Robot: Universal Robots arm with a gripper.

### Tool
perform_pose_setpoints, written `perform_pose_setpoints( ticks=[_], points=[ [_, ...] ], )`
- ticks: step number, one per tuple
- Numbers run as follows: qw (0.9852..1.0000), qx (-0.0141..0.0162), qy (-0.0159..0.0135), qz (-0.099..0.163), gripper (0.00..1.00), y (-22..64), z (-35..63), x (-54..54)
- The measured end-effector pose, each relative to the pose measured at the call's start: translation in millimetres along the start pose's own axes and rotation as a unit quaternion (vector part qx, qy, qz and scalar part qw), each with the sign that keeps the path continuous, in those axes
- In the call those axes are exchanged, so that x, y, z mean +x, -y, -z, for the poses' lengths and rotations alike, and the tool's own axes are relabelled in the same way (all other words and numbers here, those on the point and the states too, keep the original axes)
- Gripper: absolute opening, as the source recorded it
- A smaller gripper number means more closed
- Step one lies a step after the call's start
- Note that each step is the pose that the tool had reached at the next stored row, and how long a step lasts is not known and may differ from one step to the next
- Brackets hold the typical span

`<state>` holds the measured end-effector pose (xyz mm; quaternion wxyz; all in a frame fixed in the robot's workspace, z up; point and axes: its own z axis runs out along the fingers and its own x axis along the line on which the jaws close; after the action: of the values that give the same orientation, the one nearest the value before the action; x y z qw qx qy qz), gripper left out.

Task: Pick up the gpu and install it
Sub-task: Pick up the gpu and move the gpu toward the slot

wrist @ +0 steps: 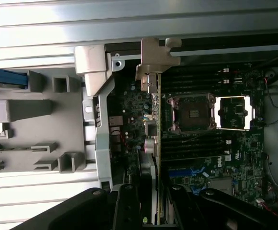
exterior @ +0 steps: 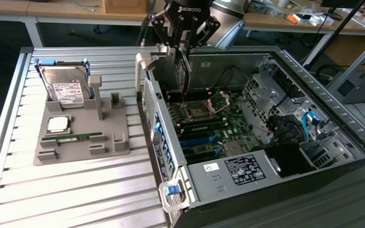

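I have the claw (exterior: 184, 46) clamped on the gpu (wrist: 159, 143), its jaws on either side of the card near one end. The card hangs over the open computer case (exterior: 236, 173), above the board, with nothing seated. What matters is its long axis: it runs edge-on from the jaws out to the metal bracket (wrist: 156, 55), the free end, and I judge it crosswise to the case's blue slot (wrist: 184, 172).
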<state>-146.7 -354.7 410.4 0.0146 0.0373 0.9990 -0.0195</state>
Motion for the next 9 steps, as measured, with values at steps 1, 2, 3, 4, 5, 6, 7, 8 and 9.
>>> perform_pose_setpoints(
  ticks=[1, 2, 3, 4, 5, 6, 7, 8, 9],
  points=[
    [1.0, 0.0, 0.0, 0.0, 0.27, 0.0, -0.2, -0.2],
    [1.0, 0.0, 0.0, 0.0, 0.27, -0.1, -0.3, -0.4],
    [1.0, 0.0, 0.0, 0.0, 0.27, -0.1, -0.4, -0.6],
    [1.0, 0.0, 0.0, 0.0, 0.27, -0.1, -0.5, -0.7],
    [1.0, 0.0, 0.0, 0.0, 0.27, -0.1, -0.5, -0.9],
    [1.0, 0.0, 0.0, 0.0, 0.27, -0.1, -0.7, -1.1],
    [1.0, 0.0, 0.0, 0.0, 0.27, -0.1, -0.8, -1.2],
    [1.0, 0.0, 0.0, 0.0, 0.27, -0.1, -0.9, -1.4],
    [1.0, 0.0001, 0.0, 0.0, 0.27, -0.2, -0.9, -1.5]
  ],
)
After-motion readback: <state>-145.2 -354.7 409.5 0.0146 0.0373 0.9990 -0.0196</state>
